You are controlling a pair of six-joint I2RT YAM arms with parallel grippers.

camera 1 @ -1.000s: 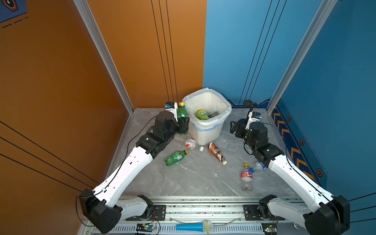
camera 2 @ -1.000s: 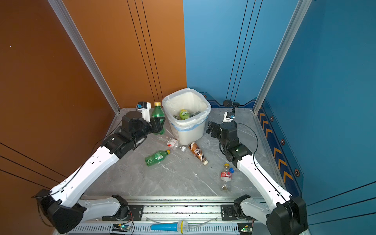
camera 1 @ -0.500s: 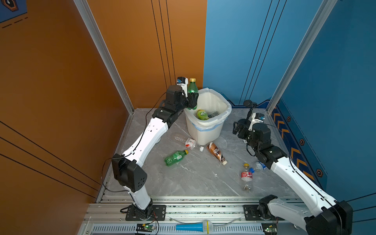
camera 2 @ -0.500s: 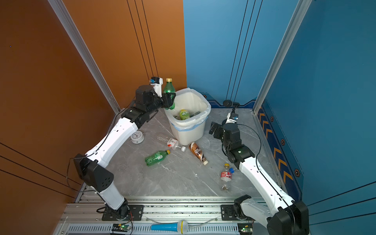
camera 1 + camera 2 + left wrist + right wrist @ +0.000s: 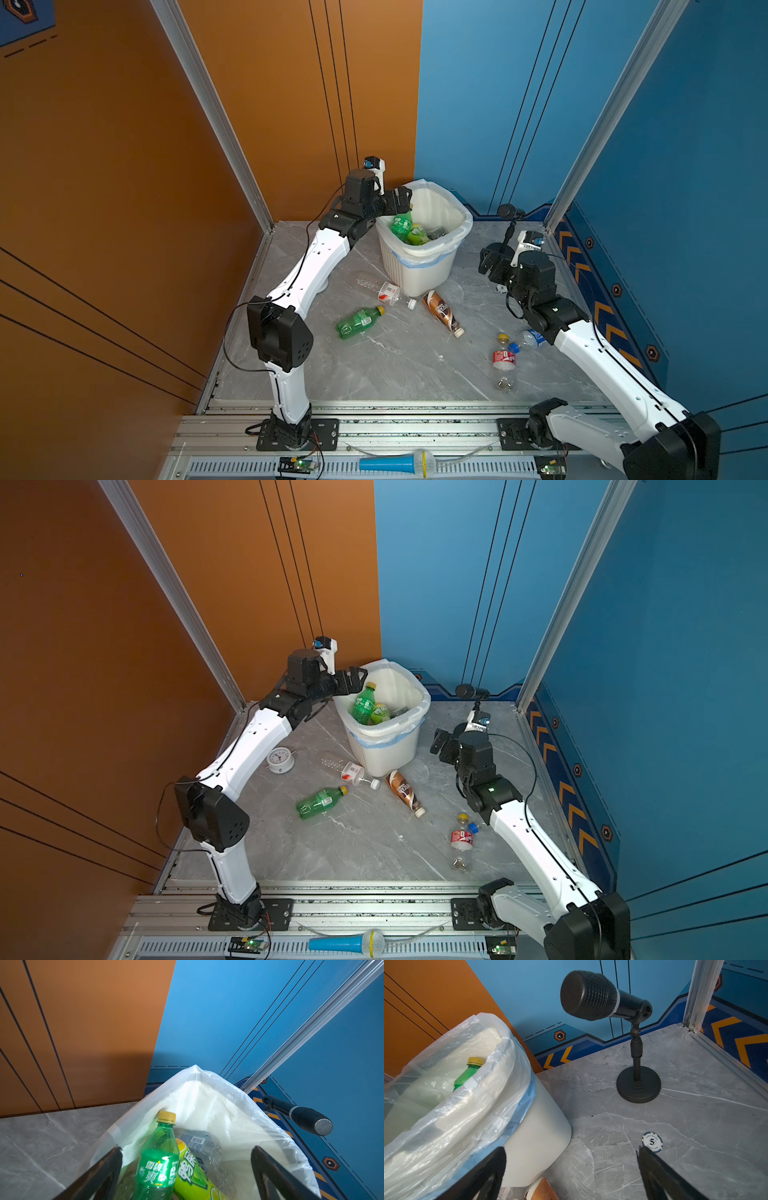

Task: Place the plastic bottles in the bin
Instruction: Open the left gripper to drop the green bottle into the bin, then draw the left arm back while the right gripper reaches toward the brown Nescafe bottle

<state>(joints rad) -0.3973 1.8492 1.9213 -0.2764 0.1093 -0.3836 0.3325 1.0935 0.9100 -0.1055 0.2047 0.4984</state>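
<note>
The white bin (image 5: 424, 266) (image 5: 386, 750) stands at the back, lined with a bag. My left gripper (image 5: 399, 199) (image 5: 187, 1149) hangs open over its left rim, holding nothing. Below it in the bin, a green bottle (image 5: 158, 1167) (image 5: 363, 704) with a yellow cap leans on a yellow-green bottle (image 5: 193, 1176) and a clear one (image 5: 205, 1145). On the floor lie a green bottle (image 5: 359, 322), a clear red-labelled bottle (image 5: 376, 286), a brown bottle (image 5: 442, 311), another red-labelled bottle (image 5: 503, 359) and a blue-capped one (image 5: 530, 340). My right gripper (image 5: 488, 259) (image 5: 571, 1150) is open and empty, right of the bin.
A black microphone on a round stand (image 5: 637, 1084) is at the back right. A poker chip (image 5: 652, 1141) lies near my right fingers. A white alarm clock (image 5: 280, 759) sits under the left arm. A blue toy microphone (image 5: 395, 462) lies on the front rail.
My left gripper carried the yellow-capped green bottle across from beside the bin to over its rim and opened. The bottle has dropped into the bin. The right arm has barely moved.
</note>
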